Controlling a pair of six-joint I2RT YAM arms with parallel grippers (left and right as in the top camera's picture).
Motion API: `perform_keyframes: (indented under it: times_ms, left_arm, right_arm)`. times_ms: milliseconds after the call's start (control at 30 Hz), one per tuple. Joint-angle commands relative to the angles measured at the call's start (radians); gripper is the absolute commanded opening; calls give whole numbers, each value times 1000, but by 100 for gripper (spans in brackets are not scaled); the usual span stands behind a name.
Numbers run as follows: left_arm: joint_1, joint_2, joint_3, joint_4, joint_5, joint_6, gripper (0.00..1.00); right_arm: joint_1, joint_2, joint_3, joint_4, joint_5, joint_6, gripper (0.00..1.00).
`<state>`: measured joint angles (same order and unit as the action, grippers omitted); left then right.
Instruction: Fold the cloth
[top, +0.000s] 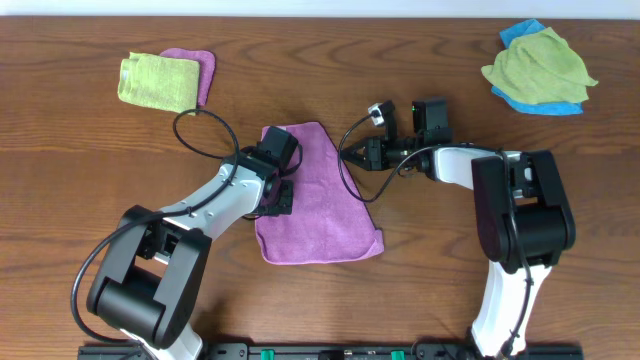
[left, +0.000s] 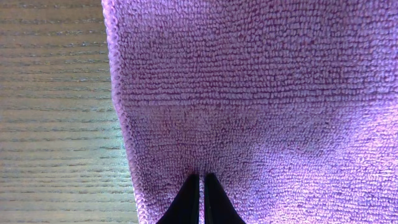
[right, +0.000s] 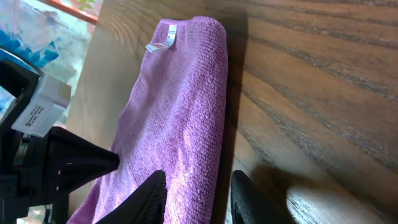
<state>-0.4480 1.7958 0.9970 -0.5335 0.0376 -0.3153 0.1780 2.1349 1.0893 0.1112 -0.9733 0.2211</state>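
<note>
Lilac fuzzy cloth (top: 320, 205) lies folded at the middle of the wooden table (top: 400, 60). We see the left gripper (left: 202, 198) clenched, pressing on the cloth near one edge, and the right gripper (right: 199, 199) released, fingers spread astride the opposite edge.

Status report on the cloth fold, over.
Left gripper shut, tips on lilac-purple fuzzy microfibre towel. Right gripper open, astride its folded edge. Nothing in the way.

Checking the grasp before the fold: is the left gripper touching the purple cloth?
Touching. Left wrist view: the left gripper, fingertips closed, rests on the cloth, which lies flat.
</note>
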Motion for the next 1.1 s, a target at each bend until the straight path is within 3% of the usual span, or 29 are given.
perform_keyframes:
  times_ms: [0,467,500,633,867,1067]
  left_arm:
    - [-6,48,-39,20,35,-6,6]
    - [-6,48,-39,30,42,-6,6]
    - [-6,48,-39,32,42,-6,6]
    - [-6,48,-39,34,42,-6,6]
    - [-6,48,-39,32,68,-6,6]
    - [-6,48,-39,24,68,-6,6]
  right_arm:
    - [9,13,14,-6,-26,11,34]
    - [66,72,14,0,-63,22,32]
    - [66,72,14,12,-83,31,30]
    - [66,72,15,36,-90,72,1]
    - [57,72,73,24,-80,90,2]
    - [39,72,196,-121,-31,37,2]
